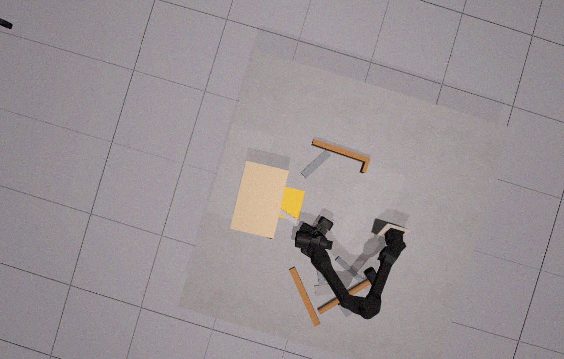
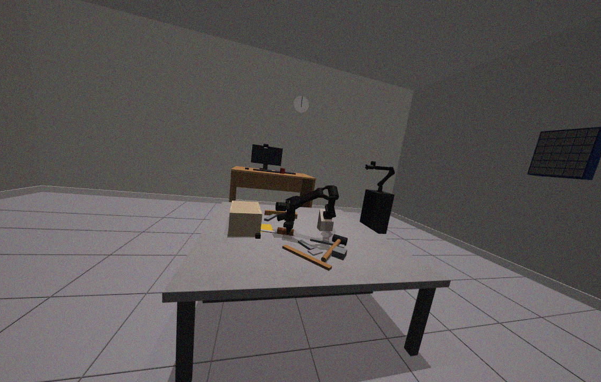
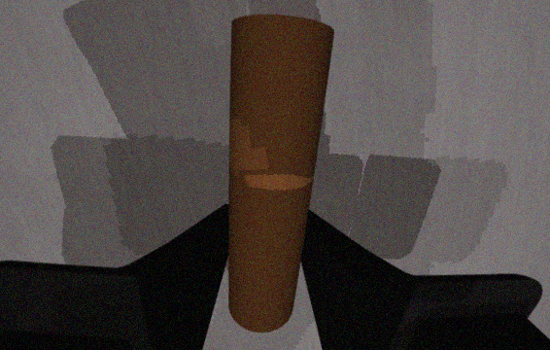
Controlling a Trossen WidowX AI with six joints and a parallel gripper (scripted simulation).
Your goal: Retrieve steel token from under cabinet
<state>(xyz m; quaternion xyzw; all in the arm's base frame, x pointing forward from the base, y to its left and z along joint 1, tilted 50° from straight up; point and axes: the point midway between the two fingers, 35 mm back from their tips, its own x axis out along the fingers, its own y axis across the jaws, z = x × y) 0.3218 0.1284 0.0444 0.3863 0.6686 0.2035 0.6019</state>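
My gripper (image 2: 287, 232) (image 3: 265, 214) is shut on the brown round handle (image 2: 281, 231) (image 3: 277, 97) of a tool, low over the table in front of the cabinet. The tool's thin grey blade (image 1: 289, 214) runs from the handle to the cabinet's front edge, across a corner of the yellow marked area (image 1: 294, 200) (image 2: 267, 227). Whether its far end is under the cabinet is hidden from above. The beige cabinet (image 1: 259, 199) (image 2: 245, 223) stands beside the marked area. No token shows in any view; the vent slots cannot be made out.
An orange L-shaped bar (image 1: 341, 150) and a grey strip (image 1: 315, 164) lie beyond the marked area. A straight orange bar (image 1: 304, 296) (image 2: 306, 257), a black-headed mallet (image 2: 339, 239) and a grey block (image 2: 339, 253) lie on the near side. A small black piece (image 2: 257, 235) is at the cabinet's corner.
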